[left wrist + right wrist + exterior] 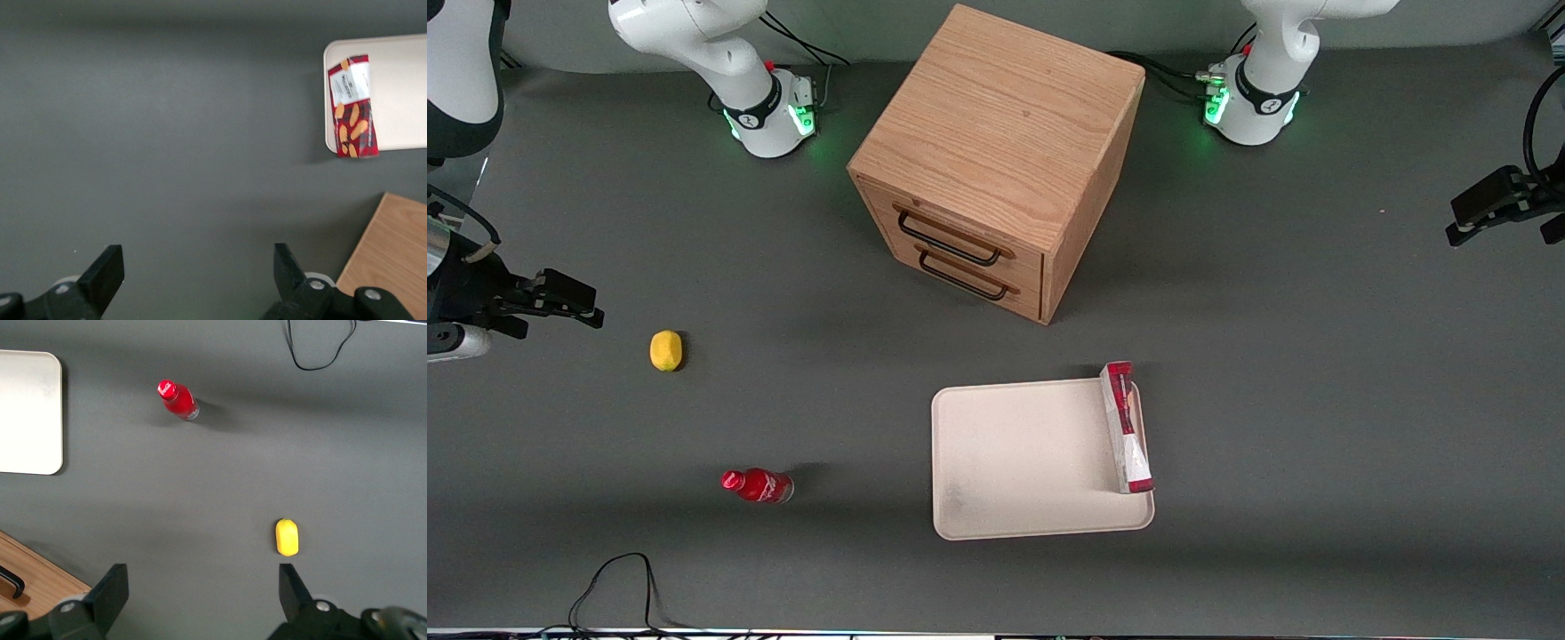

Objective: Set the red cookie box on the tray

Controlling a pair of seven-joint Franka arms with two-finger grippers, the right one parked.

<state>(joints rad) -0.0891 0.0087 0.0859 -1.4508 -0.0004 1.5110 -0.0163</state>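
The red cookie box (pixel 1127 427) rests on the cream tray (pixel 1023 458), along the tray's rim toward the working arm's end. Its end nearest the cabinet juts slightly past the rim. The left wrist view shows the box's printed face (pixel 353 107) with cookie pictures, lying on the tray (pixel 400 87). My left gripper (pixel 1456 220) hovers well away from the tray, toward the working arm's end of the table. It is open (pixel 199 257), with only bare table between its fingers.
A wooden drawer cabinet (pixel 996 151) stands farther from the front camera than the tray. A small red bottle (pixel 758 485) and a yellow lemon (pixel 665 349) lie toward the parked arm's end. A black cable (pixel 618 587) loops at the table's near edge.
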